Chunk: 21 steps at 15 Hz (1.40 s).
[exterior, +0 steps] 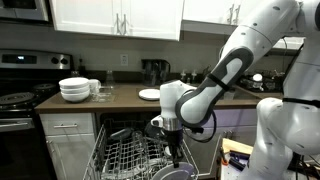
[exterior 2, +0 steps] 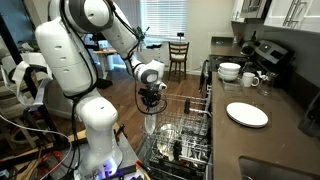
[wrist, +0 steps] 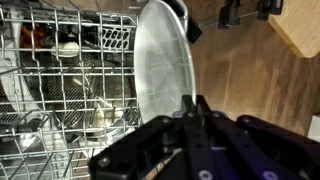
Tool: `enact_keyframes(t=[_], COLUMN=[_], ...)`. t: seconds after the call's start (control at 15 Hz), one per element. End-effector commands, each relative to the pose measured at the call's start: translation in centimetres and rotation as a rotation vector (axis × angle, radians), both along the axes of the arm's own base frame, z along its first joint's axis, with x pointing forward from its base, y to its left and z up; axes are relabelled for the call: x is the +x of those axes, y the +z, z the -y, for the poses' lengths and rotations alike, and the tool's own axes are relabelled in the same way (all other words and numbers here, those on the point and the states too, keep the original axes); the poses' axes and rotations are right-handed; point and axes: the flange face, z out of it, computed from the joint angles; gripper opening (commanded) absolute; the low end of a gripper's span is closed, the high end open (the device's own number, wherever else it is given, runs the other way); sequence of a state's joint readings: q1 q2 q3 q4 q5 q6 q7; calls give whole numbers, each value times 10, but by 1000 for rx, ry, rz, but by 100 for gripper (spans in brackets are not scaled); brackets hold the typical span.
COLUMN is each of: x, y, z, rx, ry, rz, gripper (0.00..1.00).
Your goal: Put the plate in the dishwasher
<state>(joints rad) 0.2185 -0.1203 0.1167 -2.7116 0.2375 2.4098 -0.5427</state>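
In an exterior view, your gripper [exterior: 175, 148] hangs at the lower centre of the frame over the dishwasher [exterior: 128, 155], pointing down into its pulled-out rack. What it carries is hard to make out here. A spare plate [exterior: 150, 94] lies on the counter at mid-frame, to the right of the stack of bowls [exterior: 75, 90].

In an exterior view from the other side, the plate [exterior 2: 150, 124] shows as a pale sliver, edge-on, under the gripper left of centre. It is above the rack [exterior 2: 185, 140] and not yet seated in it.

In the wrist view, the jaws at the lower centre are clamped on the plate's rim. The plate stands upright at the upper centre, with tines to its left and bare floor [wrist: 250, 90] to its right.

You look to be mid-placement. Next, line the plate's edge up with a gap between tines, lower it straight down, then let go.
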Motion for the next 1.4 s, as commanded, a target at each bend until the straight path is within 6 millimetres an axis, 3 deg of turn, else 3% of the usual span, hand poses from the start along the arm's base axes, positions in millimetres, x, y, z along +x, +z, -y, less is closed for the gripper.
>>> enact_keyframes(t=[0.0,0.73,1.33], x=[17,47,57], y=[5,-23,-51], z=[3,-1,1], rx=[19,18,42], ry=[38,20,-9], rz=[35,41,18], gripper=[1,1,1])
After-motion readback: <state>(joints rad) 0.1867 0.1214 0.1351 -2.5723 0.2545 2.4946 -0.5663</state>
